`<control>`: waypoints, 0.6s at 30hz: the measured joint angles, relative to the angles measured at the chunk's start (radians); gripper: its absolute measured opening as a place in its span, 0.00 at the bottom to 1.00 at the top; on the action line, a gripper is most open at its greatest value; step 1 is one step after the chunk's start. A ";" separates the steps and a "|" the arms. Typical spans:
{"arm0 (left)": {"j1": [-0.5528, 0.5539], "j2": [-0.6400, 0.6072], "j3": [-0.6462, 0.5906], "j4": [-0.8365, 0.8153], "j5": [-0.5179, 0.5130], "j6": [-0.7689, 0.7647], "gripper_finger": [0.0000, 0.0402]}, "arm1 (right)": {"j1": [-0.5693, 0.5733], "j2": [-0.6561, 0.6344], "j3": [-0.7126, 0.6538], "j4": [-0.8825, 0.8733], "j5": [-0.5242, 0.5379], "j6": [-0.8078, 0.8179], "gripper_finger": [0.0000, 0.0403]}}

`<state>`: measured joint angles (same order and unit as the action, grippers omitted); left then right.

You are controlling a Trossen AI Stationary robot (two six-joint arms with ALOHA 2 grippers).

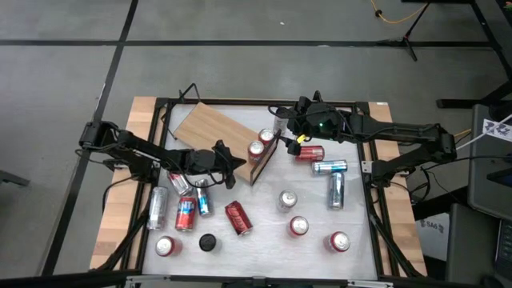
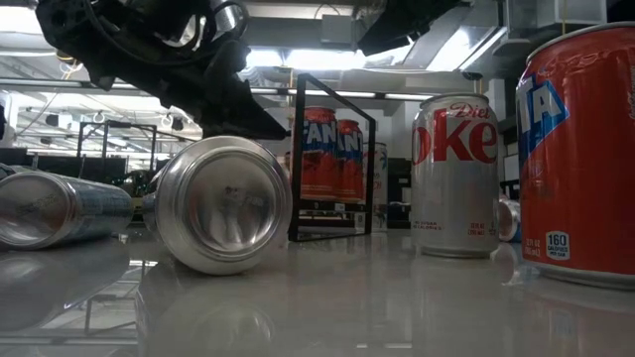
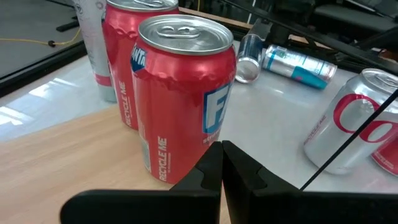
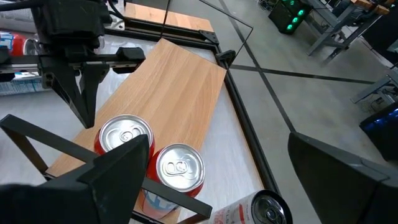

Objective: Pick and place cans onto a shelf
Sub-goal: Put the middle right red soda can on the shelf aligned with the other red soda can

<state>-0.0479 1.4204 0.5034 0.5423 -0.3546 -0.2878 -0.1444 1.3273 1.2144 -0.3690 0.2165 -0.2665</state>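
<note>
Right now you have two upright red cans (image 1: 261, 144) standing side by side on the shelf (image 1: 210, 128), at the end where its thin black frame (image 1: 266, 160) rises. Your right gripper (image 1: 282, 128) hovers just above and beside that pair with its fingers spread wide and nothing between them; the right wrist view looks straight down on both silver tops. Your left gripper (image 1: 240, 164) sits at the shelf's near edge, fingers pressed fully together and empty, their tips pointing at the nearer of the two cans (almost touching it in the left wrist view).

What the next pick turns on, I judge, is this: the closest loose cans to the open right fingers, after the upright white one just behind the red pair, are a red can lying on its side (image 1: 310, 152) and a silver one (image 1: 329, 167) just beyond it, both on the table right beside the frame. Their long axes run roughly across the table, so you would want the fingers to straddle the can across its width, not end to end. The right arm is clearly the nearer one for these.

Other cans lie scattered: a cluster by the left arm (image 1: 186, 212), several standing ones toward the front of the table (image 1: 298, 226), and a small black disc (image 1: 208, 242) that is no can.
</note>
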 joint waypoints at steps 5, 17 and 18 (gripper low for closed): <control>0.000 0.048 0.000 0.055 0.009 -0.001 0.00 | 0.000 0.000 0.000 0.000 0.000 0.000 0.93; 0.003 0.145 0.000 0.181 0.005 0.002 0.00 | 0.000 0.000 0.000 0.001 0.000 0.000 0.93; 0.004 0.156 0.000 0.196 0.005 0.002 0.00 | 0.000 0.000 0.000 0.001 0.000 0.000 0.93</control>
<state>-0.0438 1.5767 0.5030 0.7378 -0.3496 -0.2859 -0.1445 1.3276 1.2144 -0.3683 0.2161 -0.2665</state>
